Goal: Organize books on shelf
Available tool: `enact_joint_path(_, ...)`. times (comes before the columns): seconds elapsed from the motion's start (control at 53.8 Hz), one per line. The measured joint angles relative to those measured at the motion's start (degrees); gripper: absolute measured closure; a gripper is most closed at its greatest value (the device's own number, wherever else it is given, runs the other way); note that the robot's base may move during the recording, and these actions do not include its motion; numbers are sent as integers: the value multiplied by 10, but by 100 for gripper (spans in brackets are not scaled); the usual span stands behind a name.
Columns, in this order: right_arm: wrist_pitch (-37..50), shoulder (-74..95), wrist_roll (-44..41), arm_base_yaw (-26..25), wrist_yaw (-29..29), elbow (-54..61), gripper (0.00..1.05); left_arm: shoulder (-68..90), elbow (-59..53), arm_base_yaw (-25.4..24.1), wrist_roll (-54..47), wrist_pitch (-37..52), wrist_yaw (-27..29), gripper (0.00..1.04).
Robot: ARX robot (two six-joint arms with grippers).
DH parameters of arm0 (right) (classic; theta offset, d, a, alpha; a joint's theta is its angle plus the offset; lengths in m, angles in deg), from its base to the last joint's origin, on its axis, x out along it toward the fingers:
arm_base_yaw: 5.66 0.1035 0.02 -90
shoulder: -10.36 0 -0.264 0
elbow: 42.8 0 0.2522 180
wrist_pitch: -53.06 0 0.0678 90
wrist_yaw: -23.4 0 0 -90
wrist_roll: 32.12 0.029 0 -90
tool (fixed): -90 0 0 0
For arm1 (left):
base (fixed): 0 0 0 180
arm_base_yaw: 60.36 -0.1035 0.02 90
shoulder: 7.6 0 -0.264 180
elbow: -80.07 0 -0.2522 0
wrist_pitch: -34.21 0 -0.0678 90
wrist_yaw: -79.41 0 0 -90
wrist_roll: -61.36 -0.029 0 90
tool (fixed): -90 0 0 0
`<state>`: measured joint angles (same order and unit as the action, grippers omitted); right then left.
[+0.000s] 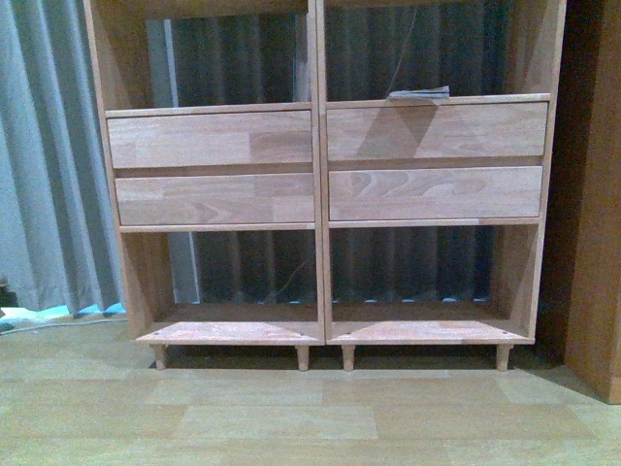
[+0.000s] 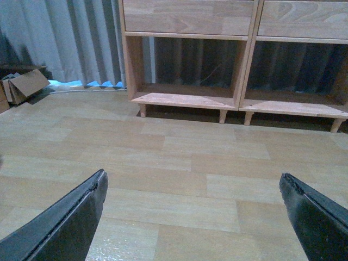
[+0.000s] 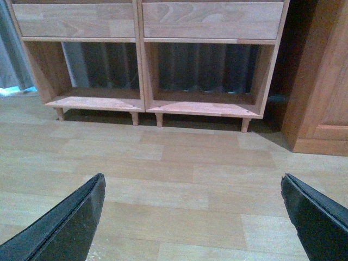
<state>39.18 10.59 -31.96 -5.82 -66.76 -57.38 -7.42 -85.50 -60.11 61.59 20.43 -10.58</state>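
Two grippers: you are hovering both over the wooden floor [image 1: 291, 417], well apart from the bookcase [image 1: 319, 146].
Left side: your left gripper [image 2: 191, 175] is facing the bookcase's left column, its dark fingers [image 2: 70, 217] standing spread wide and gripping nothing.
Right side: your right gripper [image 3: 192, 177] is facing the right column, its fingers [image 3: 318, 212] likewise standing wide apart and gripping nothing.
Task item: you are seeing one thin book [image 1: 419, 94] lying flat on the shelf board just above the upper right drawer front [image 1: 437, 132]; its cover is showing too small to read.
Furniture: the bookcase is standing on short peg legs [image 1: 303, 357], showing four drawer fronts in two columns, with a grey curtain [image 1: 49, 146] showing through its open back.
Surroundings: a cardboard box [image 2: 24, 86] is lying on the floor off to the left by the curtain, and a brown wooden cabinet [image 3: 321, 81] is standing just beside the bookcase's right side.
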Motion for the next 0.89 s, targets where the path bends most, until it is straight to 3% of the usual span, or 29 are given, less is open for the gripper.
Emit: enact_joint_path(0.892, 0, 0, 0, 0, 0, 0, 7, 0, 0, 0, 0, 0, 0, 7)
